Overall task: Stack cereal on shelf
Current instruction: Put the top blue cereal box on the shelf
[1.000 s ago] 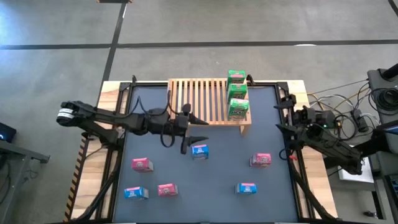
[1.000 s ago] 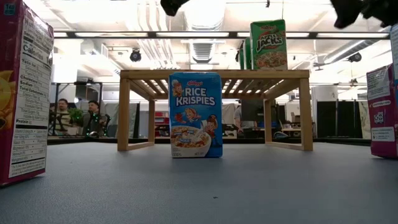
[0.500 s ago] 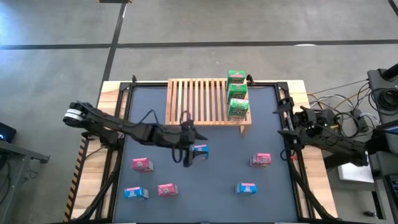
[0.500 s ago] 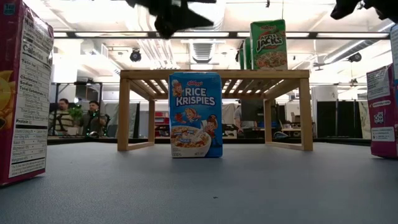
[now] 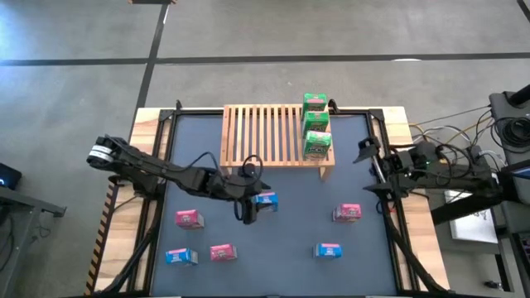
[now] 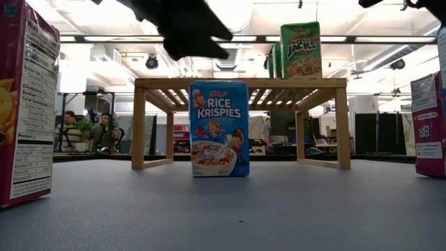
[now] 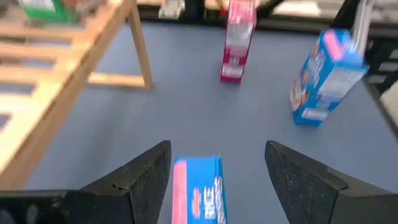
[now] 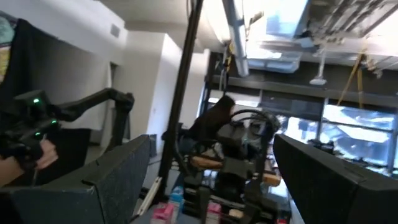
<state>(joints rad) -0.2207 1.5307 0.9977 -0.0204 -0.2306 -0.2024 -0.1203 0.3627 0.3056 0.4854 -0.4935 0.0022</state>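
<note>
Presently the left gripper hangs over the middle of the dark table surface, its two dark fingers spread apart, and a blue rectangular printed cardboard cereal box stands upright directly below and between them, not yet touched as far as the left wrist view shows. In the low view that box reads as Rice Krispies and the gripper is a dark blur just above it and to one side. Beyond the gripper stands the light wooden slatted shelf on short legs, carrying three green cereal boxes in a row along the end farther from this arm. Past the gripper's tips, the wrist view shows a pink cereal box upright and a second blue cereal box near it, both well apart from the fingers. Nearer the left arm's base side, a pink box, another pink box and a blue box sit on the table. The right gripper is moving at the table's right edge, raised, fingers spread wide, nothing between them. People are seated in the room behind the table.
</note>
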